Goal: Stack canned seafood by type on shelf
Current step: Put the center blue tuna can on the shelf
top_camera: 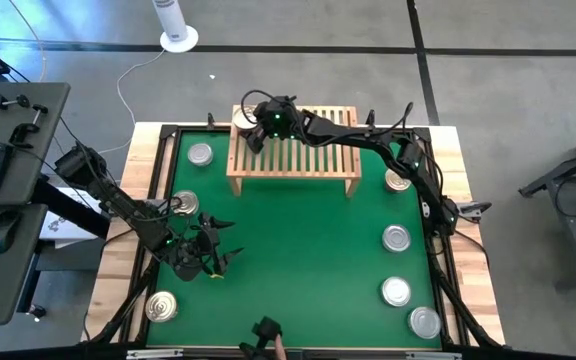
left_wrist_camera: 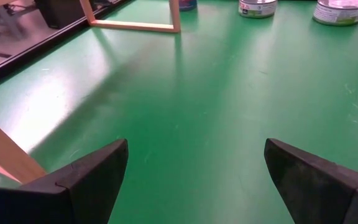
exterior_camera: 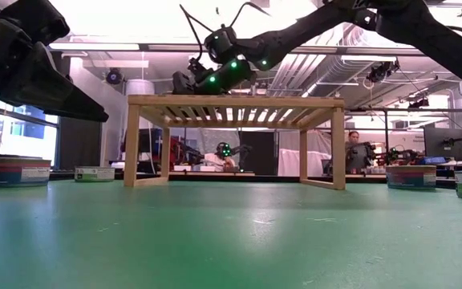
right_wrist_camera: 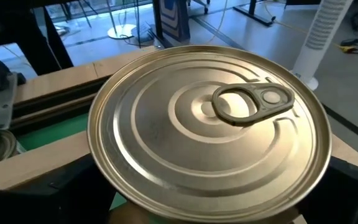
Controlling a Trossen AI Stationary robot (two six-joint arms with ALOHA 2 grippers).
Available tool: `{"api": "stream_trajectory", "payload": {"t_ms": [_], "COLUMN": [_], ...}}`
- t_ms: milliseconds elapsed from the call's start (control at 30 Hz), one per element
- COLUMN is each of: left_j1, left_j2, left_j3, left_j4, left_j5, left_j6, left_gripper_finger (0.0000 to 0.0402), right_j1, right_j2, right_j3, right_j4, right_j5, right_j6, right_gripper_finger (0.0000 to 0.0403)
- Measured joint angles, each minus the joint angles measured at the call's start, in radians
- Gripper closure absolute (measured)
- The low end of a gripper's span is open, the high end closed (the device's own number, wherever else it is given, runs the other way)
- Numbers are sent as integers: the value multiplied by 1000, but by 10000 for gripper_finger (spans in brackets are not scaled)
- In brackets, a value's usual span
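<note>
A gold-tan ringed tin (right_wrist_camera: 207,127) with a pull tab sits between the spread fingers of the right gripper (top_camera: 251,128), at the far-left corner of the light-wood shelf (top_camera: 298,160); whether the fingers touch it is unclear. The left gripper (top_camera: 216,262) hovers, jaws wide apart and empty, over the green mat (top_camera: 298,260). Other tins line the mat's edges, four (top_camera: 396,238) at right.

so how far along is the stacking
Barely started. One gold-topped tin sits on the shelf at a far corner, and the open right gripper straddles it, so that placement is the step in hand. Nothing is stacked yet. The other tins are on the mat along both its sides. The left gripper hangs open and empty over the mat.
</note>
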Motion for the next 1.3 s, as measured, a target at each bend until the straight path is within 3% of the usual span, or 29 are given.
{"api": "stream_trajectory", "payload": {"t_ms": [200,700,933,1300], "left_j1": [0,0,0,0], "left_j2": [0,0,0,0], "left_j3": [0,0,0,0], "left_j4": [0,0,-1,-1], "left_j5": [0,0,0,0], "left_j6": [0,0,0,0], "left_gripper_finger": [37,37,37,37], "right_j1": [13,14,15,15], "right_j2": [0,0,2,5], "right_j3": [0,-2,-3,-4], "right_j4": [-5,-3,43,70], "right_j5": [57,74,71,56], "right_j6": [-13,-19,79,39], "right_gripper_finger": [3,2,3,3]}}
